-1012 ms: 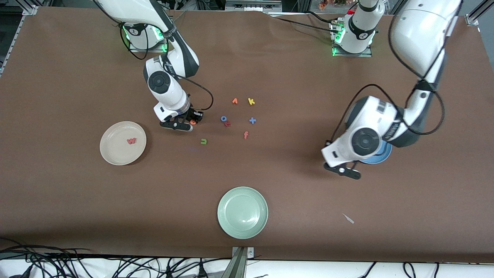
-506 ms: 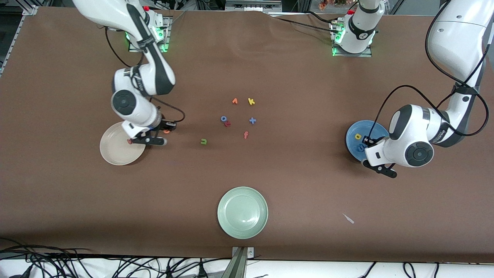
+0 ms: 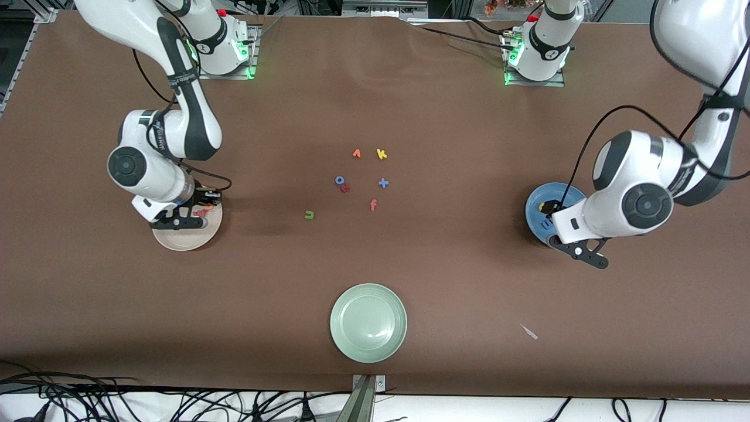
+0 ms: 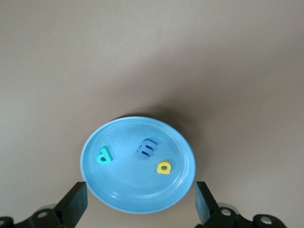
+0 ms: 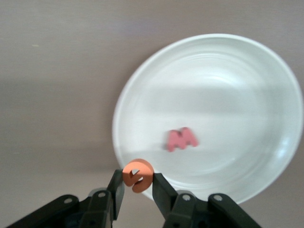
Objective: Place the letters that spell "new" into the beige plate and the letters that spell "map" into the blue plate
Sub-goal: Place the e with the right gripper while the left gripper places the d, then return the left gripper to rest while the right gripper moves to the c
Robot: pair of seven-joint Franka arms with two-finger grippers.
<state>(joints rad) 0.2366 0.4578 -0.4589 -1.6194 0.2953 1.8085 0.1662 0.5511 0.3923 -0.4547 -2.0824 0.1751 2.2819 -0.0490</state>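
Release finishing "map" in blue plate [image 4: 137, 124], left tool [image 4: 140, 204] now spread above teal p [image 4: 104, 156], blue m [image 4: 147, 148], yellow a [image 4: 163, 167]; right tool [image 5: 137, 181], pinching orange e [image 5: 137, 175], newly over beige plate [image 5: 237, 71] near red w [image 5: 182, 139]; green n [image 3: 309, 215] left on bench [image 3: 410, 105].

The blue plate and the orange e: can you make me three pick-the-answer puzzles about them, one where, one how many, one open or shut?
1. Where is the green n?
A. beige plate
B. bare table
C. green plate

2. How many letters lie in the blue plate?
A. one
B. two
C. three

3. The left gripper is:
A. open
B. shut on a letter
C. shut, empty

Answers:
1 B, it lies alone on the table.
2 C, teal p, blue m, yellow a.
3 A, its fingers stand wide apart above the plate.
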